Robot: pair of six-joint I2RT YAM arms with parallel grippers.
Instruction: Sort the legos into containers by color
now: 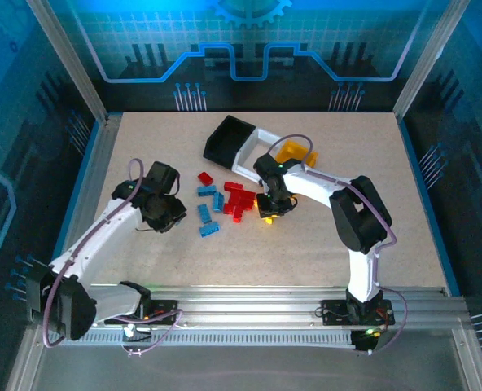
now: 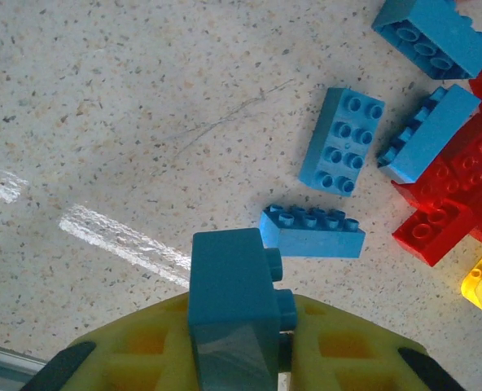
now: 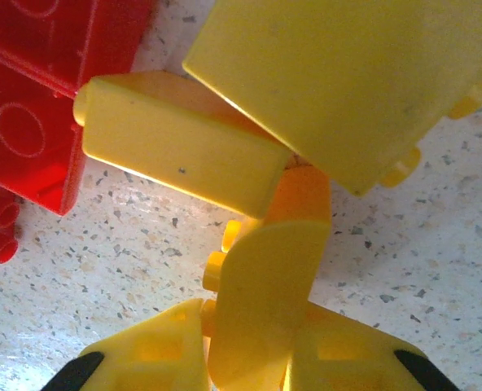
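I see my left fingers [image 2: 143, 350] clamped on a blue brick [image 2: 229, 309] to the left of the red pile [image 1: 237, 195], my right fingers [image 3: 159, 350] clamped on a yellow brick [image 3: 265, 301] just right of it, and the bins [image 1: 225, 142] behind it.

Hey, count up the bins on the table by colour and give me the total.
black bin: 1
white bin: 1
yellow-orange bin: 1
Total: 3
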